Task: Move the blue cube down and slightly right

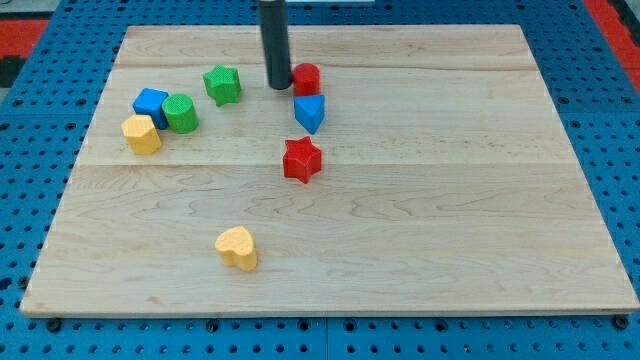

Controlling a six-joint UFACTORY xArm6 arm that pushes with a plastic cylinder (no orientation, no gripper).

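Note:
The blue cube sits at the view's left of the wooden board, touching a green cylinder on its right and a yellow block just below it. My tip rests on the board near the top middle, well to the right of the blue cube, between a green star and a small red block.
A blue wedge-like block lies below the red block. A red star lies near the board's middle. A yellow heart lies lower down. The wooden board rests on a blue pegboard.

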